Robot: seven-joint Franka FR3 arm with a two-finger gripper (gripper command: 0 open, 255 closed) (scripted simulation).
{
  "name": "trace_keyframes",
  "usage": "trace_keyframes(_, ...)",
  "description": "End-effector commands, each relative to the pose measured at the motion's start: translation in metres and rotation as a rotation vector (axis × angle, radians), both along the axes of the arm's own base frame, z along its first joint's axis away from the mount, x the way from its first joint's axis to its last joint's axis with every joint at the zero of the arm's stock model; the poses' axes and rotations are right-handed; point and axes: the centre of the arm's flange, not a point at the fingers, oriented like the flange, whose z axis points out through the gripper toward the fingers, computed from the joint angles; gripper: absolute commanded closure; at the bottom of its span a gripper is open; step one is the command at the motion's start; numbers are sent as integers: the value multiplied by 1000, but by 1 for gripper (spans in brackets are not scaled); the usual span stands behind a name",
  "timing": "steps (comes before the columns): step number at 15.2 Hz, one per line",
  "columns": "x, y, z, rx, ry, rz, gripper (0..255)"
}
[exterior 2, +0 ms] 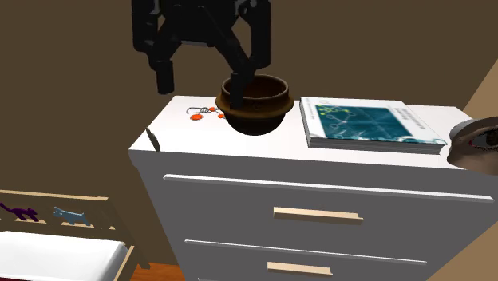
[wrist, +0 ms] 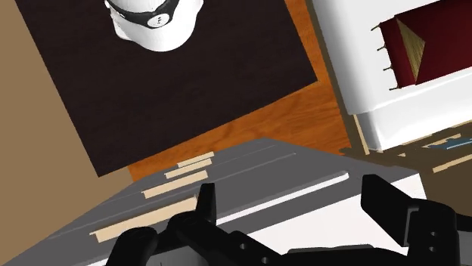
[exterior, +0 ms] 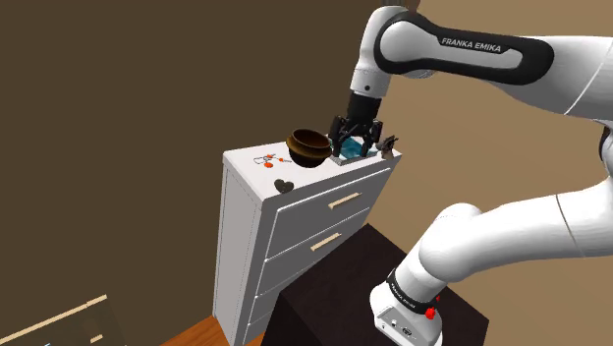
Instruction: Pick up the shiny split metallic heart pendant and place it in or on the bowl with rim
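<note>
A dark heart pendant sits at the corner of the white dresser nearest the shoulder view; in the second exterior view the pendant is a thin dark sliver on the top's left edge. The brown rimmed bowl stands on the dresser top. My black gripper hangs open above the top, beside the bowl, with nothing between its fingers. The wrist view has the gripper spread wide over the dresser's front edge. It is well away from the pendant.
A teal-covered book lies on the top to the bowl's right in the second exterior view. Small orange beads lie to its left. A dark rounded object sits at the far right edge. The drawers have tan handles. The dark stand is below.
</note>
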Motion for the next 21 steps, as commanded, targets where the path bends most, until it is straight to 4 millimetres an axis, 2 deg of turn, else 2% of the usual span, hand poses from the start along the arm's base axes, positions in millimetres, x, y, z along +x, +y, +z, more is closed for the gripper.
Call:
trace_keyframes(1, 16, 15, -14, 22, 28, -60, 0)
trace_keyframes(12, 113, 80, -92, 133, 175, -365, 0)
trace_keyframes(20, 105, 94, -131, 135, 178, -372, 0)
trace_keyframes(21, 105, 94, -131, 135, 178, -372, 0)
